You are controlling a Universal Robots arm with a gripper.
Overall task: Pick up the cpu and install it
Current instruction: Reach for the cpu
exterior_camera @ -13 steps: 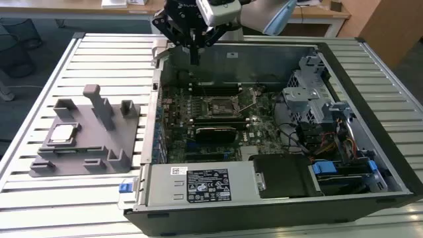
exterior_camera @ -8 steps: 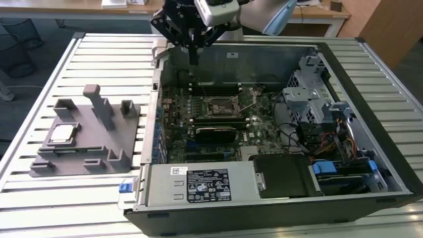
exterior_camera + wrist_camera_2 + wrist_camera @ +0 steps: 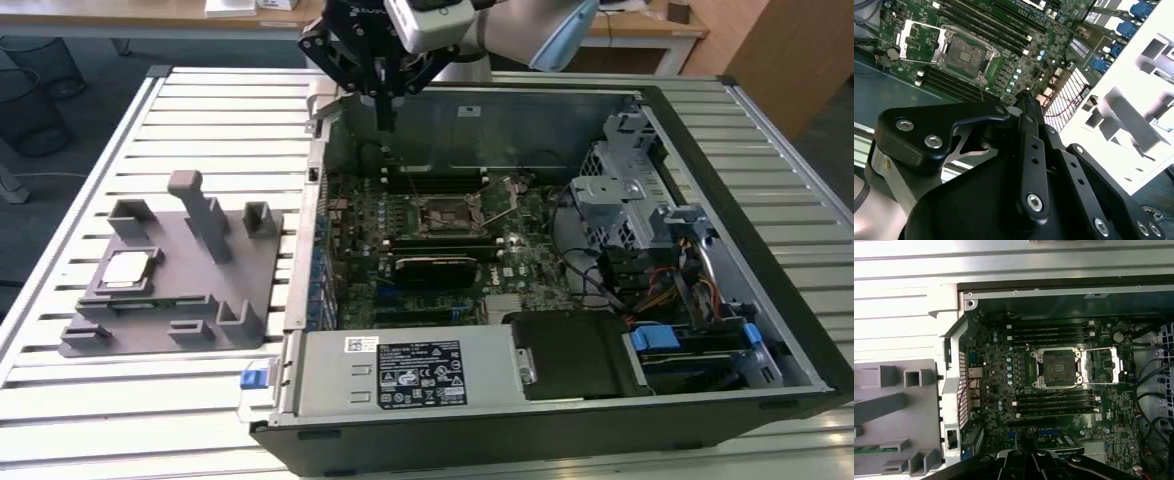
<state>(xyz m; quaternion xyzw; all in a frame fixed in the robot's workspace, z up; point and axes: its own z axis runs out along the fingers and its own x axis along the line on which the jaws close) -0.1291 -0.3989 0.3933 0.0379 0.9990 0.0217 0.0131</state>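
The cpu (image 3: 127, 268), a small silvery square chip, lies flat in the grey holder tray (image 3: 200, 310) on the slatted table, at the exterior view's left of the open computer case. My gripper (image 3: 387, 125) hangs over the case's back left corner, far from the cpu, its thin fingers shut together on nothing. The black-framed motherboard socket (image 3: 451, 212) sits mid-board with its metal load plate (image 3: 1109, 365) swung open. The socket (image 3: 1058, 367) and the gripper's black linkages (image 3: 1024, 462) show in the first wrist view. In the second wrist view the fingertips (image 3: 1026, 97) point at the board near the socket (image 3: 965, 52).
The open case (image 3: 747, 150) holds memory slots (image 3: 434, 180) either side of the socket, a drive cage (image 3: 621, 190), loose cables (image 3: 641, 280) and a power supply (image 3: 400, 372). The holder tray has upright posts (image 3: 200, 215). A case wall (image 3: 314, 200) stands between tray and board.
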